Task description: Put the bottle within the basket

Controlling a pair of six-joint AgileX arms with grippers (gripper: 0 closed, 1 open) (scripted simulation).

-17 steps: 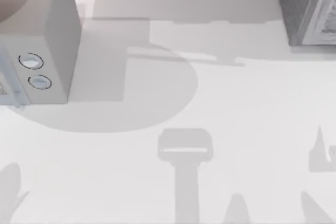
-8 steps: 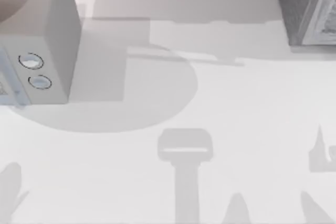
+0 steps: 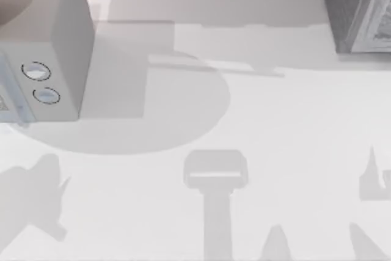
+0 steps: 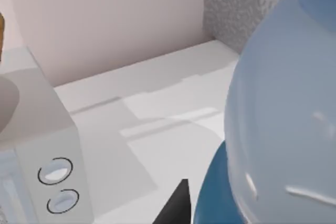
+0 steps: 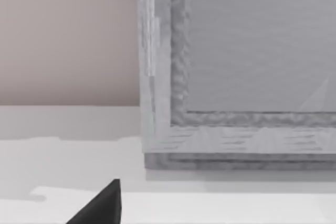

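The left gripper (image 4: 177, 207) was closed on the bottle (image 4: 283, 98), as far as I could see: one dark tip lay right against the blue lower part, and the clear upper part rose just above it, very close to the wrist camera. The bottle's label was not readable from there.

To one side of this gripper and lower down stood a pale microwave oven (image 3: 61, 41) with two round dials (image 3: 36, 71) on its front, one just above the other. No writing could be read near them. Farther ahead, past a stretch of bare white table (image 3: 275, 126), the table's back edge met a plain pinkish wall (image 4: 110, 19).

The right gripper (image 5: 102, 205) hung near a tall grey speckled box (image 3: 348, 10), which stood straight ahead of it in the far right corner. Whether this gripper was wide or narrow I could not tell. The box carried a printed panel (image 3: 382, 22) with lines too small to read.

Between oven and box the table lay bare, crossed by grey shadows.
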